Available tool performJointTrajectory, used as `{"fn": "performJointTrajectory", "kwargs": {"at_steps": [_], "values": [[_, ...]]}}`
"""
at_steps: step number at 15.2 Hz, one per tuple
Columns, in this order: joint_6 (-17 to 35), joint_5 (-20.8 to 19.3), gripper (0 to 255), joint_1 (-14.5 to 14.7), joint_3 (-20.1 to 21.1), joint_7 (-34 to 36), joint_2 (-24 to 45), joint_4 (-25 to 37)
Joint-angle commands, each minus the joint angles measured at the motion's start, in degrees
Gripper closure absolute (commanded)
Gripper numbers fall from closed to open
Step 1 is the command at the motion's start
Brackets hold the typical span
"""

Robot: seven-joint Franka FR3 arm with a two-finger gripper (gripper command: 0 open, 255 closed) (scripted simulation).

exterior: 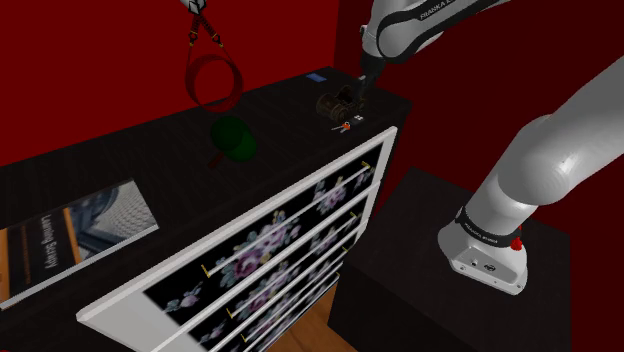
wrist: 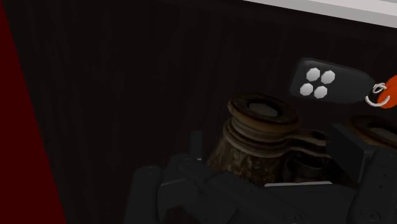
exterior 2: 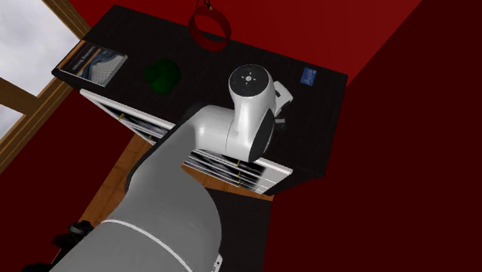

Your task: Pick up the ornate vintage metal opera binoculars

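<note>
The opera binoculars (wrist: 257, 130) are dark, worn brown metal with ringed barrels, and they stand on the dresser's dark top (exterior: 150, 160) near its end by the arm. In the shoulder view the binoculars (exterior: 333, 103) sit just under my black gripper (exterior: 353, 95), which comes down on them from above. Seen from the wrist, my gripper (wrist: 273, 153) is open. One finger (wrist: 196, 145) stands a little off one barrel. The other finger (wrist: 352, 147) is past the bridge, in front of the second barrel. The arm hides the binoculars in the second exterior view.
A black key fob (wrist: 327, 81) with an orange tag lies close beside the binoculars, near the dresser's front edge. Farther along the top sit a green object (exterior: 232, 137), a book (exterior: 85, 230) and a blue card (exterior: 316, 77), and a red looped cord hangs above. Red walls stand behind.
</note>
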Motion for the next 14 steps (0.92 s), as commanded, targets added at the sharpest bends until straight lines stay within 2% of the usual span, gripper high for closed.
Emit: {"fn": "performJointTrajectory", "kwargs": {"at_steps": [1, 5, 7, 8, 14], "values": [[1.9, -0.3, 0, -0.1, -0.1, 0.3, 1.2, -0.6], [5.9, -0.9, 0, -0.4, -0.2, 1.0, 3.6, -2.2], [5.9, -0.9, 0, -0.4, -0.2, 1.0, 3.6, -2.2], [5.9, -0.9, 255, -0.3, -0.2, 1.0, 3.5, -2.2], [5.8, -0.9, 255, -0.4, -0.2, 1.0, 3.5, -2.2]]}}
